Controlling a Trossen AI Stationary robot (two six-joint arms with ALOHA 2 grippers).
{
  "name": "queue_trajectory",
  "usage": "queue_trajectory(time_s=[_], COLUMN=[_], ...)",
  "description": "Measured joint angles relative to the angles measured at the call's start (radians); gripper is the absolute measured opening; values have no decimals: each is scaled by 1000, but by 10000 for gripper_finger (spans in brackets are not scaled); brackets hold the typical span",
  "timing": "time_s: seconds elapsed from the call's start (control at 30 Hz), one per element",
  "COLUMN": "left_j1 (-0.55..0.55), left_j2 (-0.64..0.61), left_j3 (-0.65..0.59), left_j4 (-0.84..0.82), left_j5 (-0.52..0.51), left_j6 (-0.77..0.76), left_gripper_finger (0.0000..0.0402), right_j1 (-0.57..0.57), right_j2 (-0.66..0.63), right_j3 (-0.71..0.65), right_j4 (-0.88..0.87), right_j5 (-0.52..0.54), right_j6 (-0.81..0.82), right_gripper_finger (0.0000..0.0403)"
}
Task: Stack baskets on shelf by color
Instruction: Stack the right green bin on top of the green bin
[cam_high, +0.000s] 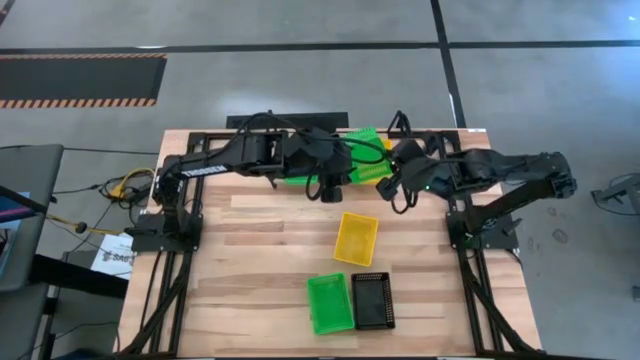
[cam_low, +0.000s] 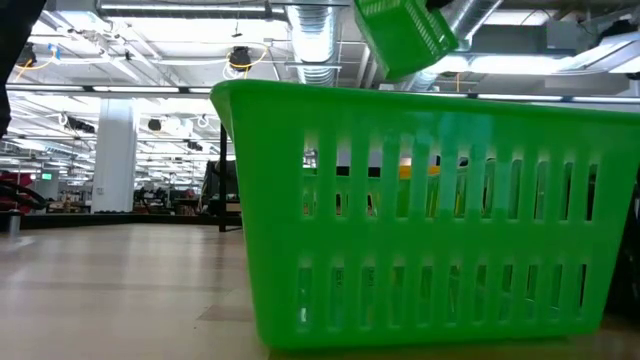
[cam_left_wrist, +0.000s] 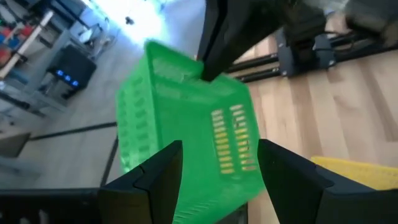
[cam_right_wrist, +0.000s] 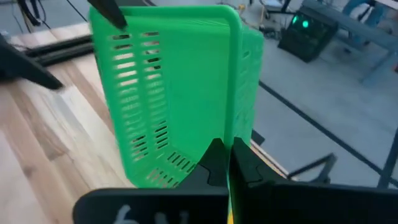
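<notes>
A green basket of perforated plastic, slotted sides and rounded rim, hangs tilted above the table's far edge, its rim pinched in the closed right gripper; the left gripper stands with fingers spread wide on either side of it, gripping nothing. On the pale wood table lie a yellow basket, a second green basket and a black basket, the last two side by side near the front edge, with bare planks to their left.

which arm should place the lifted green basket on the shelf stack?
Left, likely. The right end effector is pinched shut on the green basket rim; the left end effector is open, fingers either side of it, not yet gripping.
</notes>
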Motion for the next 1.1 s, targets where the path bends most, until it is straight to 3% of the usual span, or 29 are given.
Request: queue_trajectory(time_s=[0.2,0.43,0.67,1.1], left_j1=[26,7,-29,82], left_j2=[0,1,1,1], left_j3=[0,-1,-1,-1], left_j4=[-15,55,65,50], left_j5=[-71,-20,-109,-148], left_j6=[-8,-1,49,-64], left_gripper_finger=[199,199,199,199], right_j1=[2,-29,-69,-25], right_j2=[10,14,14,14], right_j3=[0,0,0,0], right_j4=[53,-27,-44,127], right_j5=[-14,-30,-49,-53], right_j6=[-49,-48,-46,-136], right_gripper_finger=[0,0,0,0])
